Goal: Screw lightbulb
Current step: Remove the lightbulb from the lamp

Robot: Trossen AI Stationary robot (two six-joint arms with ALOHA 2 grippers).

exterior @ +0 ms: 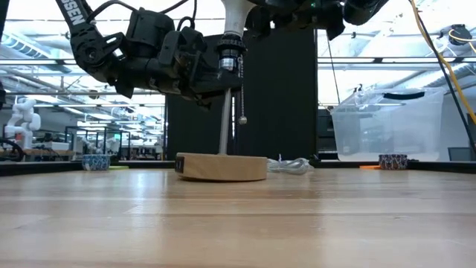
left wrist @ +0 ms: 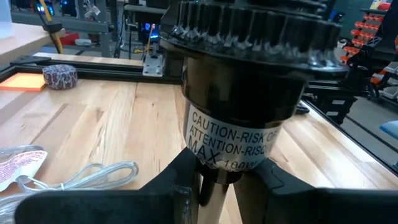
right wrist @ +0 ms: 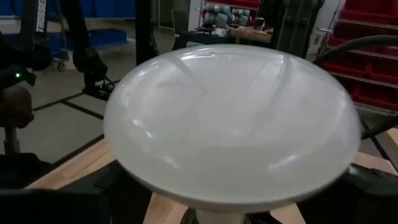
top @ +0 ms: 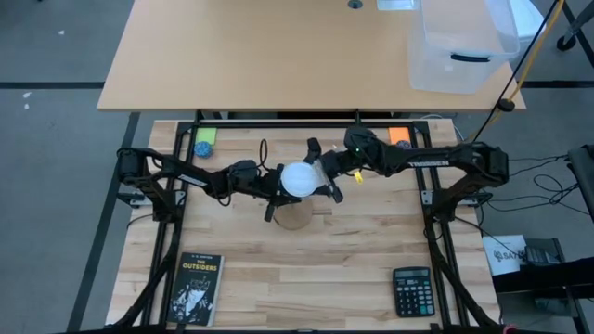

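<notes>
The lightbulb (top: 299,179) sits upright in the black socket (left wrist: 242,93) of a lamp stand. The stand rests on its round wooden base (exterior: 222,167) at mid-table. My left gripper (top: 275,192) reaches in from the table's left and is shut on the stand just under the socket. My right gripper (top: 324,171) comes level from the table's right and is open. Its fingers (right wrist: 81,199) stand on either side of the white globe (right wrist: 230,130), and no touch shows. A bead pull chain (exterior: 242,97) hangs from the socket. My left gripper pinches the stand's thin neck (left wrist: 217,177), right below the black socket, between its two fingers (left wrist: 177,183). The fingers come nearly level from the table's left and lie across the neck. The stand stays upright with its wooden base on the table.
A black book (top: 197,288) lies near the front left and a calculator (top: 411,290) near the front right. A coiled clear cable (left wrist: 93,174) lies behind the stand. Green (top: 204,147) and orange (top: 399,137) items sit at the far edge. A clear bin (top: 459,46) stands on the far table.
</notes>
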